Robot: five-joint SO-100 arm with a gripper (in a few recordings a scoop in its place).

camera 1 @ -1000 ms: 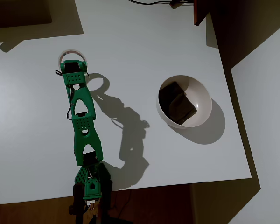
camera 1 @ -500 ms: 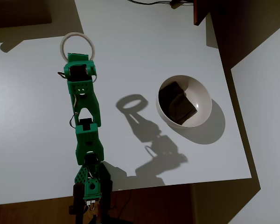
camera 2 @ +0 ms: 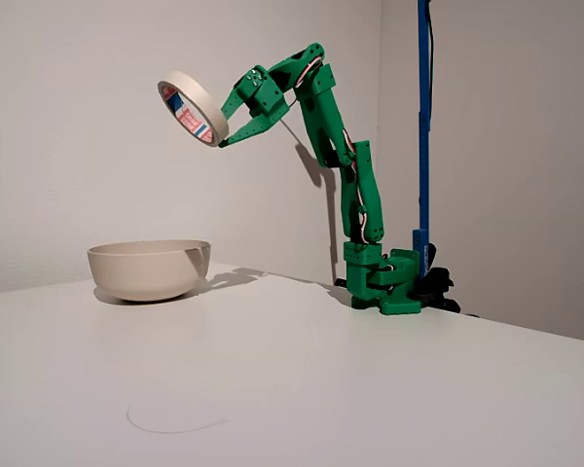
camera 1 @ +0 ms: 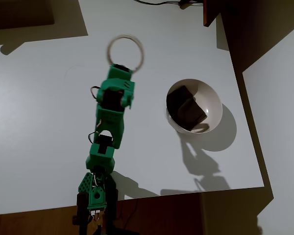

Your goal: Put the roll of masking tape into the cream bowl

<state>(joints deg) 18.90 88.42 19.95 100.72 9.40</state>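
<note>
claw [camera 2: 224,131] pinching tape [camera 2: 192,108] by its rim | tape high above surface [camera 2: 370,389], up-left of bowl [camera 1: 213,115] in overhead view | block [camera 1: 186,108] sits in bowl | pick done; carry over bowl and release left

- Overhead view: the white table [camera 1: 49,122] is unevenly lit, brighter at the left; the arm [camera 1: 110,122] casts a hard dark shadow toward lower right.
- The tape roll [camera 1: 125,50] is motion-blurred.
- Fixed view: softer, dimmer light, sharp focus.
</note>
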